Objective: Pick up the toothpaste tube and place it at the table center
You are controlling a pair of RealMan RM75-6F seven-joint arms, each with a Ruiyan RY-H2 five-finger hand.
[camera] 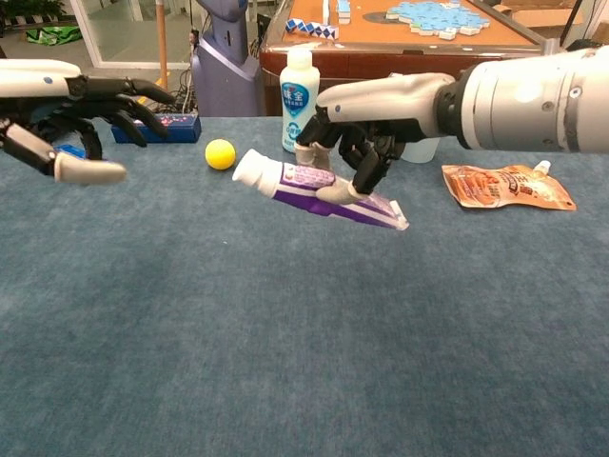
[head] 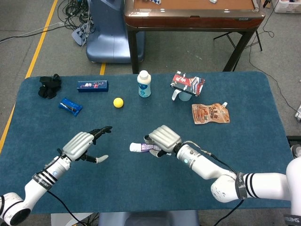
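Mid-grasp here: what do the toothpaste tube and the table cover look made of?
Toothpaste tube: probably soft plastic laminate, glossy printed purple and white, with a flat crimped tail and a hard white cap; the right hand grips it. Table cover: looks like short-pile blue fabric or carpet, matte with a fuzzy, mottled texture.

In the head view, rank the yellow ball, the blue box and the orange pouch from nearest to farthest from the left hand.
1. yellow ball: just beyond the left hand, slightly to its right.
2. blue box: farther back, near the far edge.
3. orange pouch: across the table, on the right side.
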